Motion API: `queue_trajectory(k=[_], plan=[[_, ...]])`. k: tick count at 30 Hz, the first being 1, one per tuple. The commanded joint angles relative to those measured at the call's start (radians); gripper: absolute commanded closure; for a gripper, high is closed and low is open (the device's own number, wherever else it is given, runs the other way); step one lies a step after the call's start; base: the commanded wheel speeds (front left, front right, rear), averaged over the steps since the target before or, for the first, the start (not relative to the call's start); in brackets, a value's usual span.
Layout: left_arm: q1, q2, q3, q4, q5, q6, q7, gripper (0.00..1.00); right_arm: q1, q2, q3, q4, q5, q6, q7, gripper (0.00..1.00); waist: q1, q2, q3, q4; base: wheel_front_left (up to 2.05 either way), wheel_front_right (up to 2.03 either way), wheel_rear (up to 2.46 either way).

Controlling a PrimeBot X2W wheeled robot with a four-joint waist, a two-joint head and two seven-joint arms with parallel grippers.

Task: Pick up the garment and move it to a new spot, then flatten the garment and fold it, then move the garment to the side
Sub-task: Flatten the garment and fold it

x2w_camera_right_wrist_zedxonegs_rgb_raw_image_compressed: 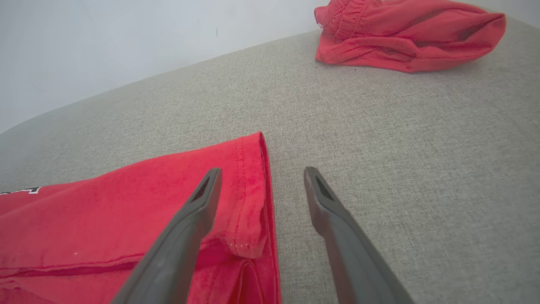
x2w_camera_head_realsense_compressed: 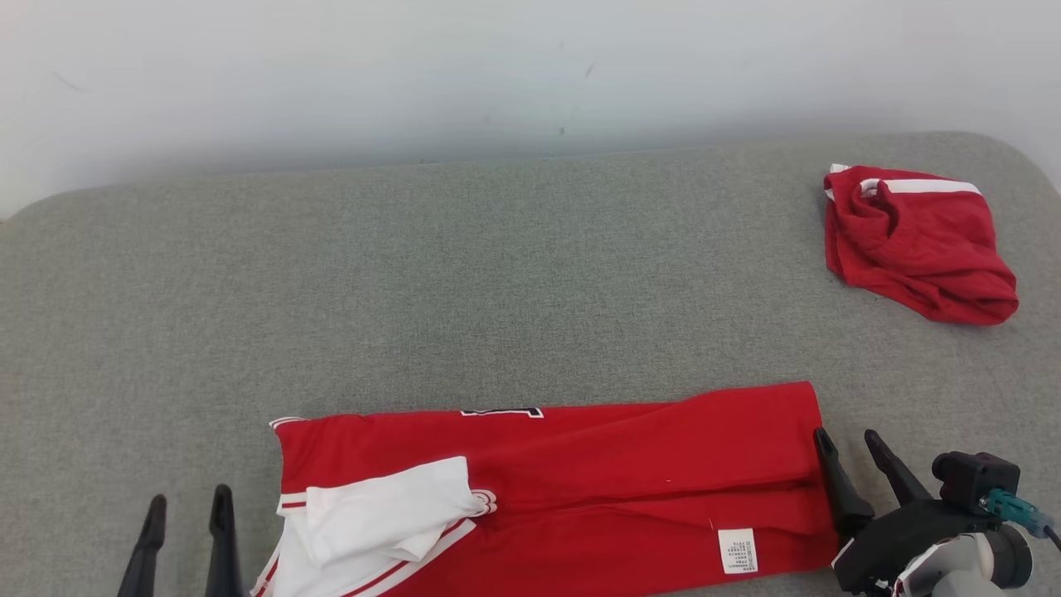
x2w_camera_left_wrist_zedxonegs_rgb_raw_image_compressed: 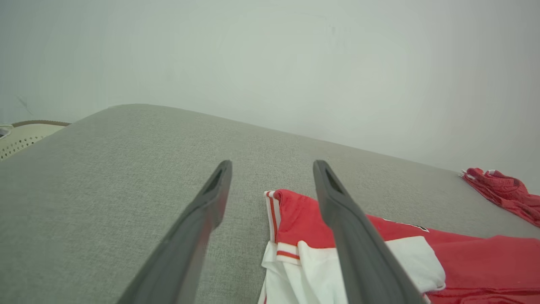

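Grey surface (x2w_camera_head_realsense_compressed: 497,274) beyond folded garment (x2w_camera_head_realsense_compressed: 580,481)

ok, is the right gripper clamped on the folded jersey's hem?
No, the right gripper stands open, fingers apart, with the folded jersey lying loose beneath.

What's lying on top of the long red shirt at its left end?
A white sleeve with red striped trim lies folded over the red shirt. A small white label shows near the right end. Whatever lies under the sleeve is covered.

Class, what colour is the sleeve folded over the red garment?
The sleeve is white with red-striped trim; clearest in head view.
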Motion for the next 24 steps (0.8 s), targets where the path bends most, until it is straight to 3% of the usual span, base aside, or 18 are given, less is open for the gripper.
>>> queue_trajectory(k=[1, 20, 21, 22, 23, 24], plan=[[0.012, -0.002, 0.007, -0.004, 0.004, 0.003, -0.008, 0.0, 0.002, 0.006, -0.004, 0.006, -0.006, -0.001, 0.003, 0.0, 0.0, 0.0, -0.001, 0.002, 0.0, 0.0, 0.0], [0.034, -0.003, 0.005, -0.018, -0.002, 0.043, -0.008, 0.0, -0.024, 0.091, -0.046, 0.15, -0.055, -0.001, 0.102, 0.0, 0.0, 0.0, -0.012, 0.036, 0.0, 0.0, 0.0], [0.035, -0.003, 0.005, -0.018, -0.003, 0.044, -0.008, 0.0, -0.024, 0.094, -0.047, 0.152, -0.052, -0.001, 0.107, 0.33, 0.0, 0.0, -0.013, 0.037, 0.0, 0.0, 0.0], [0.036, -0.003, 0.005, -0.018, -0.005, 0.045, -0.008, 0.0, -0.024, 0.096, -0.046, 0.152, -0.052, -0.001, 0.108, 0.91, 0.0, 0.0, -0.013, 0.037, 0.0, 0.0, 0.0], [0.038, -0.003, 0.005, -0.018, -0.006, 0.044, -0.008, 0.0, -0.024, 0.098, -0.043, 0.151, -0.053, -0.001, 0.109, 1.0, 0.0, 0.0, -0.013, 0.037, 0.0, 0.0, 0.0], [0.038, -0.003, 0.006, -0.02, -0.007, 0.045, -0.008, 0.0, -0.025, 0.101, -0.042, 0.147, -0.05, -0.001, 0.107, 1.0, 0.0, 0.0, -0.013, 0.036, 0.0, 0.0, 0.0]])
